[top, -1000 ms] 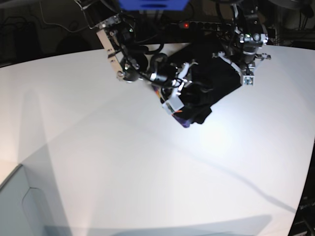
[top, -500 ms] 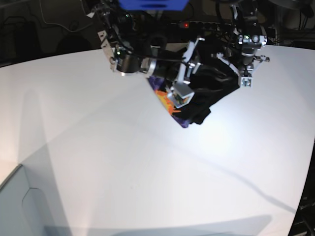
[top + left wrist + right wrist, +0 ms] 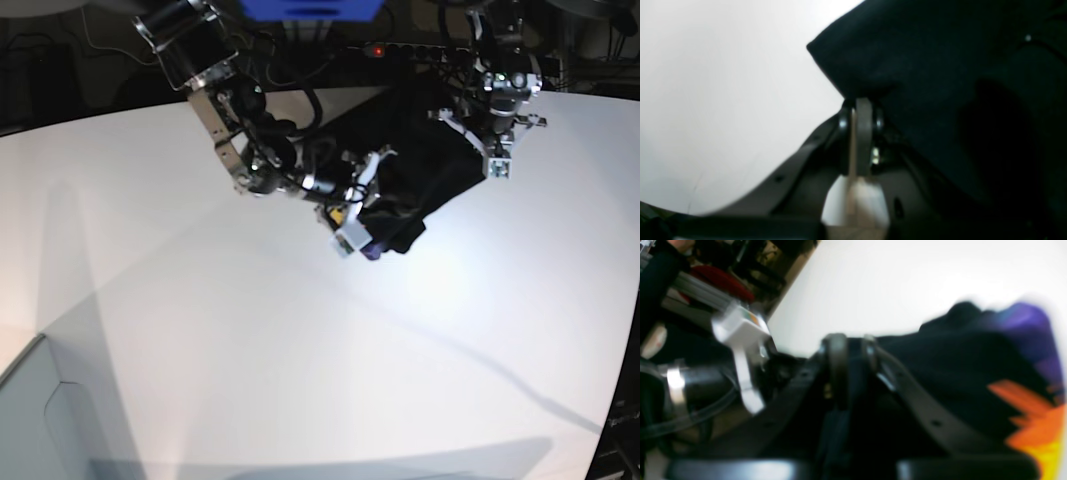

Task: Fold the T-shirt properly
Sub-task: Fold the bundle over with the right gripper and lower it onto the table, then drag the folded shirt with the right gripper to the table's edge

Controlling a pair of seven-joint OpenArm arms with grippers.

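T-shirt (image 3: pixel 415 175) lies bunched at far edge of white table (image 3: pixel 300 340), orange-purple print (image 3: pixel 1033 400) showing. Left gripper (image 3: pixel 860 110) pinched tight on black cloth edge. Right gripper (image 3: pixel 848 350) closed, dark fabric between its fingers.

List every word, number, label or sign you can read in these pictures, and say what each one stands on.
None can be read.
T-shirt: its orange and purple print is a blurred shape, with no letters to make out.
Right gripper: no readable marking.
Table: plain white.
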